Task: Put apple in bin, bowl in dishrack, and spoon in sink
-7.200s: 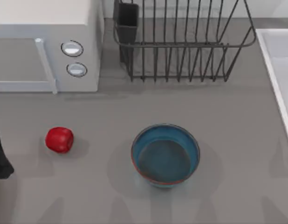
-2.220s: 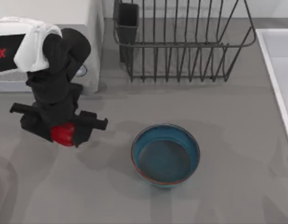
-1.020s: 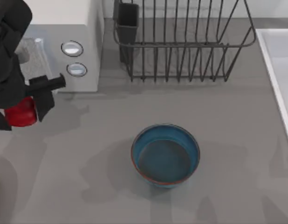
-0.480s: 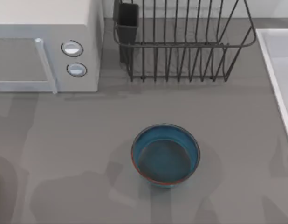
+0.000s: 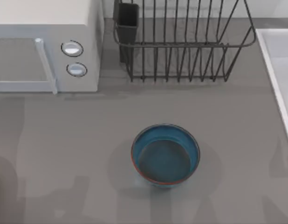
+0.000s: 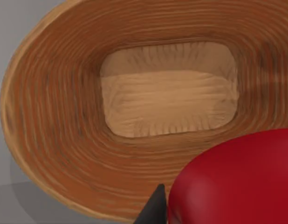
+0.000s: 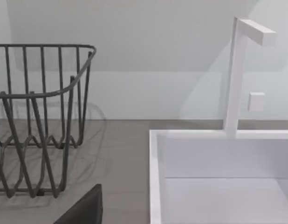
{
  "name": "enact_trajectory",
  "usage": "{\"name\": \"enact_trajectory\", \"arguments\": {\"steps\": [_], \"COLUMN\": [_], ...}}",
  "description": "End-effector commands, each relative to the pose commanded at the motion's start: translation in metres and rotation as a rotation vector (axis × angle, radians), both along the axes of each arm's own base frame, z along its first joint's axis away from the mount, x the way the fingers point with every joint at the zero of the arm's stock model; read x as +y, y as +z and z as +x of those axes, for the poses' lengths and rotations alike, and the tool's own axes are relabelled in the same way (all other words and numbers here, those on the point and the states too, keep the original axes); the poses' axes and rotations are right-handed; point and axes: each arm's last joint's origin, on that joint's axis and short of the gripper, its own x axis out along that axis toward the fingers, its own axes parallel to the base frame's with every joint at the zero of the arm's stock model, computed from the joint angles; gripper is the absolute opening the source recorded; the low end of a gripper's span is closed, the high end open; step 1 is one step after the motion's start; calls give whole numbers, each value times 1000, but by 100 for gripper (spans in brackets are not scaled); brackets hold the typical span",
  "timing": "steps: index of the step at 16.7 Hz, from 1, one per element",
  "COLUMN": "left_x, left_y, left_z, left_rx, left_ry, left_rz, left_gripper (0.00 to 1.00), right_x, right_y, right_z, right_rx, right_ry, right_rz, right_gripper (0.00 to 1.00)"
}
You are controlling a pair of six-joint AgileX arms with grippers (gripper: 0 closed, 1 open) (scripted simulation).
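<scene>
The red apple [image 6: 237,182] hangs close above a woven brown bin [image 6: 65,116], with my left gripper [image 6: 228,212] shut on it; one black fingertip [image 6: 154,211] touches its side. The teal bowl [image 5: 165,155] stands upright on the counter's middle, in front of the dark wire dishrack [image 5: 181,44], also seen as dishrack [image 7: 37,116]. The white sink [image 5: 280,70] lies along the right edge, its basin [image 7: 218,158] beside my right gripper's dark fingertip [image 7: 83,211]. The spoon is out of view.
A white microwave [image 5: 41,46] with two round knobs fills the back left. A black utensil cup [image 5: 127,21] sits at the rack's left corner. A white faucet [image 7: 237,70] rises behind the sink. Grey counter surrounds the bowl.
My left arm has carried the apple leftward off the counter and out of the top view. The bowl has not moved.
</scene>
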Motion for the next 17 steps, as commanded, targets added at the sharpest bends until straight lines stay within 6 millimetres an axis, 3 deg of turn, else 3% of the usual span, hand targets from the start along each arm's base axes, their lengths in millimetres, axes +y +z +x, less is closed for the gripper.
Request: {"name": "enact_trajectory", "arguments": {"steps": [5,13,17], "left_x": [0,16,18], "left_y": [-3,-58,-67], "left_z": [2,8,7], "left_rx": [0,-5,0], "left_ry": [-9,-3,0], "left_rz": [-1,1,0], "left_gripper": [0,0,0], "right_x": [0,0,0], "right_y": [0,0,0], "right_z": [0,0,0], "right_rx": [0,0,0], "right_ry": [0,0,0], "right_rz": [0,0,0], "right_gripper": [100,100,100]}}
